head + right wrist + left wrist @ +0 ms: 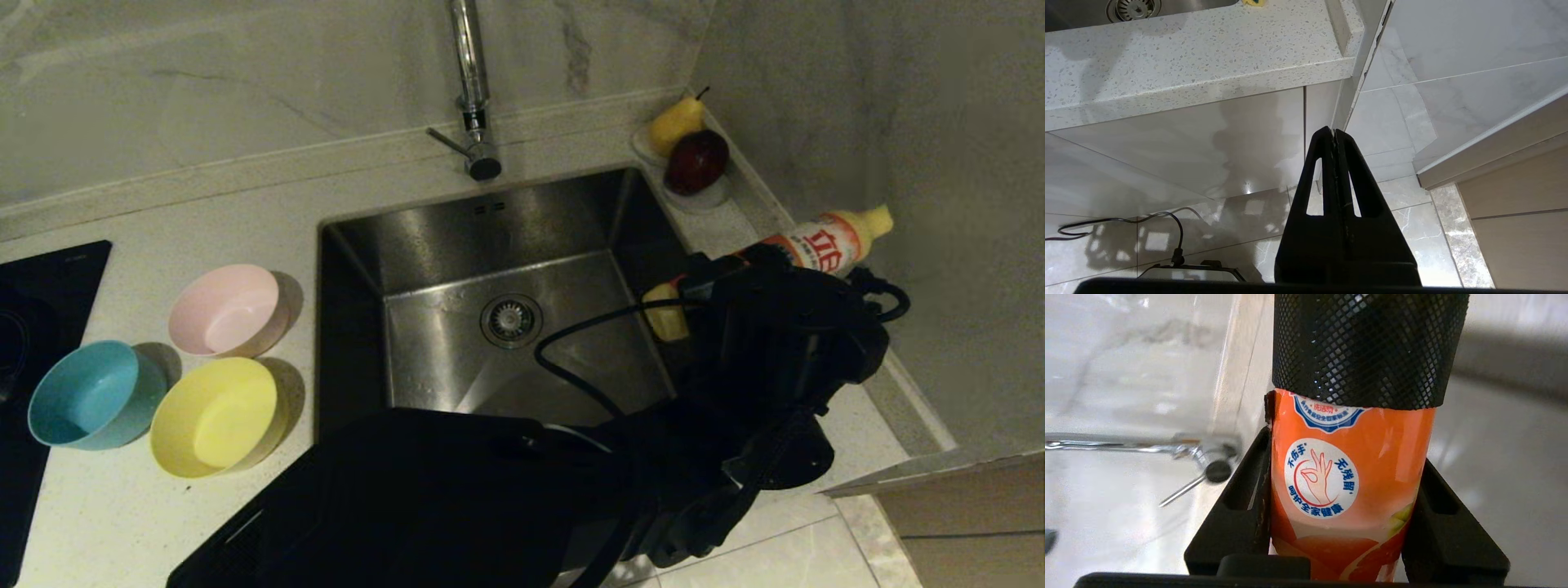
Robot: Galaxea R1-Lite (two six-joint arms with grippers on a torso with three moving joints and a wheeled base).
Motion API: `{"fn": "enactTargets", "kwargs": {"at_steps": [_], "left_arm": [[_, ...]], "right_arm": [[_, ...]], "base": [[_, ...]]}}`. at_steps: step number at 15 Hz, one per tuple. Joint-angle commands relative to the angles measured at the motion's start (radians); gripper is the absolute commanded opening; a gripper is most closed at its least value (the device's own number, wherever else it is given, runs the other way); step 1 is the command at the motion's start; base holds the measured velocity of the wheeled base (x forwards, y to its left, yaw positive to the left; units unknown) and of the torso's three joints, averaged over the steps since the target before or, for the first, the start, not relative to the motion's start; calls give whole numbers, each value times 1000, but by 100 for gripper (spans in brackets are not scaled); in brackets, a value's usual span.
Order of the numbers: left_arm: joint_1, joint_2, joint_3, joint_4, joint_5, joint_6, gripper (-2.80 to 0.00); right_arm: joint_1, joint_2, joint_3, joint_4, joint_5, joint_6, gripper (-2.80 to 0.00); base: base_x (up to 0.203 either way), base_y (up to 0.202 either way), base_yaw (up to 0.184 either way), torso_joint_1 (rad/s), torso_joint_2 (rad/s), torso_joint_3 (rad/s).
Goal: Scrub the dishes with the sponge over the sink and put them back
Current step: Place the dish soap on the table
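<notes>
Detergent bottle [1351, 477] sits clamped in the left gripper [1347, 522] at the sink's [506, 237] right rim, presumably to soap the sponge [665, 318] beside it. Pink bowl [229, 310], yellow bowl [216, 416] and blue bowl [94, 396] wait on the tabletop [245, 204]; the right gripper [1335, 141] hangs closed, empty, below.

The orange detergent bottle [1349, 486] carries a white round badge with a red hand making an OK sign, ringed by blue Chinese characters: 不伤手, 无残留 and, along the lower edge, 呵护全家健康. Above it, a blue-edged seal holds small red characters too small to read. In the head view the bottle's label [820, 249] shows a large red 立.
</notes>
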Motion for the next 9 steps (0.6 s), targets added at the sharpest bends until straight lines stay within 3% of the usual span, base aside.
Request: {"fn": "enactTargets", "kwargs": {"at_steps": [1, 5, 9], "left_arm": [[-2, -37, -1, -7, -2, -46, -280], [-1, -132, -1, 2, -8, -152, -280], [18, -233, -2, 3, -74, -223, -280]], "right_arm": [[0, 1, 0, 0, 0, 0, -280], [0, 1, 0, 0, 0, 0, -280], [0, 1, 0, 0, 0, 0, -280]], "base": [[0, 0, 0, 0, 0, 0], [0, 0, 0, 0, 0, 0], [0, 0, 0, 0, 0, 0]]}}
